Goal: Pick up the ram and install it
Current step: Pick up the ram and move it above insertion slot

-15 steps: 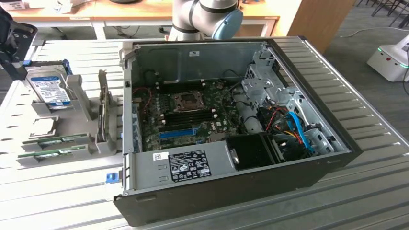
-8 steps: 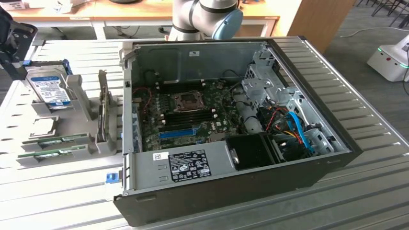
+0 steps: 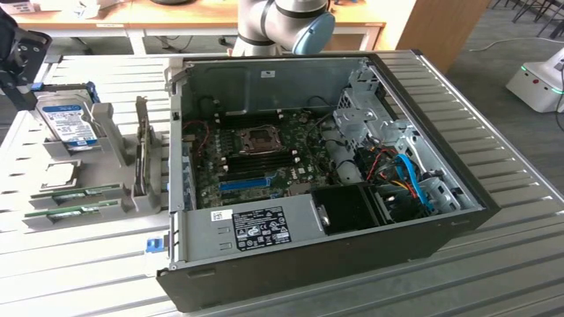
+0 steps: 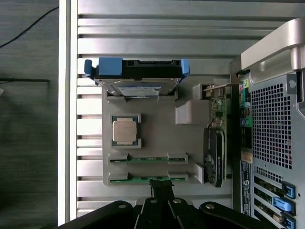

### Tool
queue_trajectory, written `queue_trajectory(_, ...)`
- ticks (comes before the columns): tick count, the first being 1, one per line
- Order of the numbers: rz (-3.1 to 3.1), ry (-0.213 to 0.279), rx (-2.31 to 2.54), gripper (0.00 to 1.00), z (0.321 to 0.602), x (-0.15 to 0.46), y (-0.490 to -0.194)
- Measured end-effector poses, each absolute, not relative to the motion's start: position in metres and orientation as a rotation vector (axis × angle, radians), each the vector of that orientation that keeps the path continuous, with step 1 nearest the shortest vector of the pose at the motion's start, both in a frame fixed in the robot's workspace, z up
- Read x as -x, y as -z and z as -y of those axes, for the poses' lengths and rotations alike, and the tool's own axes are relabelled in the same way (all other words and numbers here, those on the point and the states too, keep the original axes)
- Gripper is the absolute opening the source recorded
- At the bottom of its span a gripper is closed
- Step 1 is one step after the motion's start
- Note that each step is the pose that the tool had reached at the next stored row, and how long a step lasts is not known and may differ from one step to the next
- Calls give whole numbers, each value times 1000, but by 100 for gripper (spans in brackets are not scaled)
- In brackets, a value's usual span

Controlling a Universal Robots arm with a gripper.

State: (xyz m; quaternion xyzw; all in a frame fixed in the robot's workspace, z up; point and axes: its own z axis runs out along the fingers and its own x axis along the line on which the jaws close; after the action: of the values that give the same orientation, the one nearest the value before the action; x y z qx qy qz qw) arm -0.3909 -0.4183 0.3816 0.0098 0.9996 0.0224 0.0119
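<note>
The black fingers (image 4: 162,188) are clenched together, empty, over the long thin green circuit-board ram stick (image 4: 138,180) slotted in a grey plastic tray (image 4: 157,136).

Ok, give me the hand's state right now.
Hand: closed, nothing seen in its grip; the ram lies in the tray.

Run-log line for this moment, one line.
jaws: shut, empty, above tray | ram: both sticks in tray slots | install: not done
</note>
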Motion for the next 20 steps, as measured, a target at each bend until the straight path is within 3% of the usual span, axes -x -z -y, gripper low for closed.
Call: queue_trajectory(20, -3101, -75, 373, 11, 418, 391, -381)
